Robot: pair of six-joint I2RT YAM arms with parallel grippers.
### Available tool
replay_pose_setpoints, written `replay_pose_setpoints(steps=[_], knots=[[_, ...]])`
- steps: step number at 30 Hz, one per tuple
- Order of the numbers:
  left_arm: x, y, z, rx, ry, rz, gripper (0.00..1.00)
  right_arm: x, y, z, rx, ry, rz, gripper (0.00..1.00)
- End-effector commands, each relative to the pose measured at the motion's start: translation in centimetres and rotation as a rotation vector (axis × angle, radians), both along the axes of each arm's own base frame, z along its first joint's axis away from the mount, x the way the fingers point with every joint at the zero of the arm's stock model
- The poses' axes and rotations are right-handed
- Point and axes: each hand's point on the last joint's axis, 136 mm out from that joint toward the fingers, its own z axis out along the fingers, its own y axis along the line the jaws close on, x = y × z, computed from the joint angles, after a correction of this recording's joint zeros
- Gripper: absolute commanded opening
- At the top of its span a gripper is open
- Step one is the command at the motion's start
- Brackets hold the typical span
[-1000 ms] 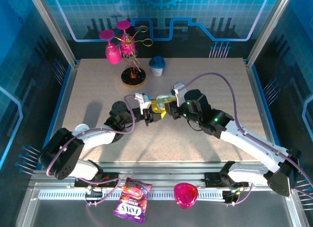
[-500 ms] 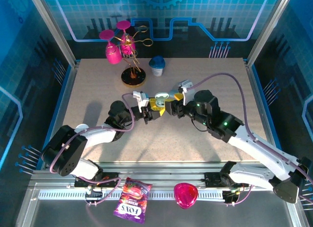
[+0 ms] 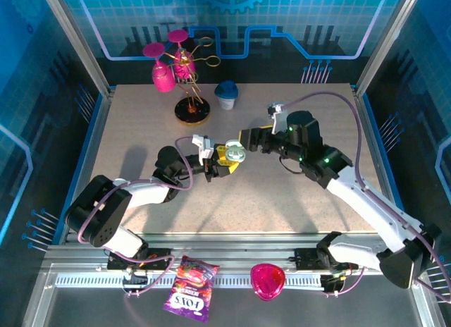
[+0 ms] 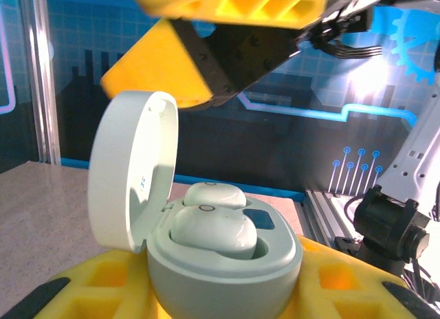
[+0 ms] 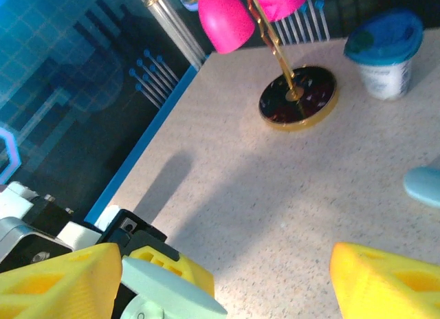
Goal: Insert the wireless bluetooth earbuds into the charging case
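Observation:
The light-blue charging case (image 4: 227,271) stands open, its lid (image 4: 130,171) tipped up on the left. Two pale earbuds (image 4: 213,228) sit in its sockets, one behind the other. My left gripper (image 4: 223,302) is shut on the case base with its yellow fingers (image 4: 89,291) on either side. In the top view this left gripper (image 3: 227,160) holds the case (image 3: 235,154) just above the table centre. My right gripper (image 3: 248,139) hovers up and right of it, open and not touching. In the right wrist view the right gripper (image 5: 220,284) has nothing between its fingers, and the case lid (image 5: 172,295) lies at the lower left.
A pink-glass rack on a dark round base (image 3: 192,110) and a blue-lidded white cup (image 3: 226,94) stand at the back of the table. A pale blue object (image 5: 423,185) is cut off at the right edge of the right wrist view. A snack bag (image 3: 189,288) and a pink dish (image 3: 268,280) lie on the front rail.
My right gripper has drawn back up and to the right, away from the case. The left gripper has stayed shut on the case and shifted slightly, leaving the open lid exposed.

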Motion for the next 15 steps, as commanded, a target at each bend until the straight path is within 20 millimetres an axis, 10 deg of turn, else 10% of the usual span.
replay_pose_setpoints(steps=[1, 15], knots=[[-0.7, 0.3, 1.7, -0.033, -0.069, -0.036, 0.19, -0.8, 0.5, -0.7, 0.006, 0.113, 0.044, 0.8], [0.5, 0.5, 2.2, -0.052, -0.053, 0.02, 0.19, -3.1, 0.0, -1.6, 0.013, 0.128, 0.095, 0.79]])
